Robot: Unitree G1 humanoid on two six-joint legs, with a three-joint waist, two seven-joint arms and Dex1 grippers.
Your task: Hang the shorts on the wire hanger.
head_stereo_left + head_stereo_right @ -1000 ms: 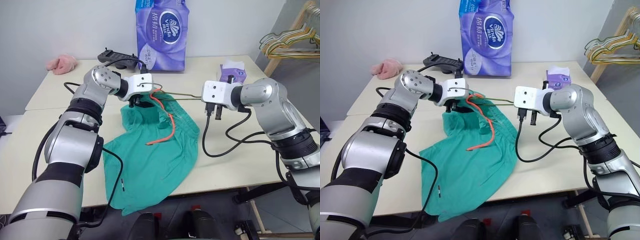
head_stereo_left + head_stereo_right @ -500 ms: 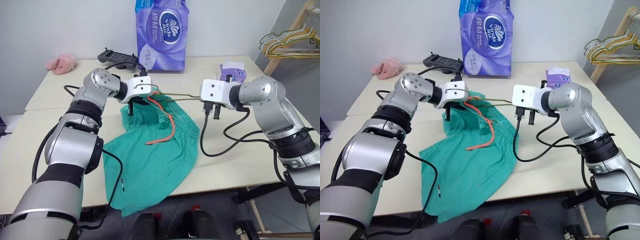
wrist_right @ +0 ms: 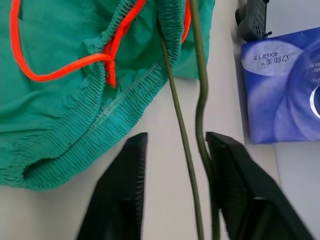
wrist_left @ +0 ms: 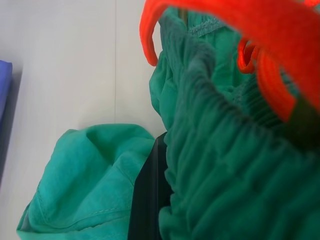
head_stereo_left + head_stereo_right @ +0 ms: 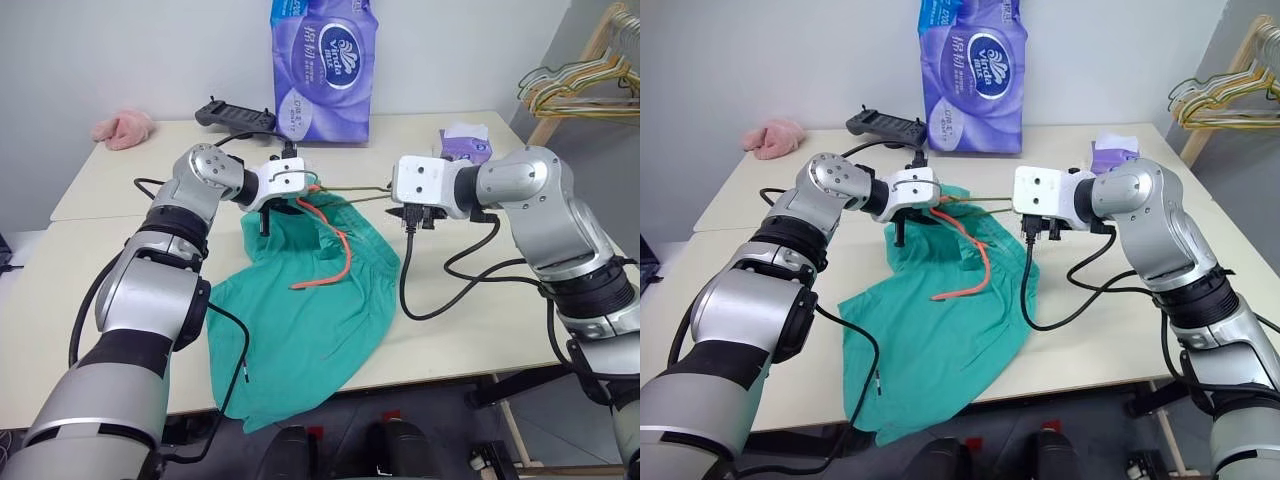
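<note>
Threading the wire hanger (image 3: 184, 130) through the waistband — the left gripper (image 5: 268, 212) pinches the shorts (image 5: 300, 320) at mid-table, the right gripper (image 3: 176, 186) spread, wire loose between its fingers. Next, probably a firmer grip further along.

I see a pale beige worktop (image 5: 470, 330) against a plain white wall (image 5: 130, 50), evenly lit. Past its far right corner stands a wooden rack (image 5: 580, 60).
</note>
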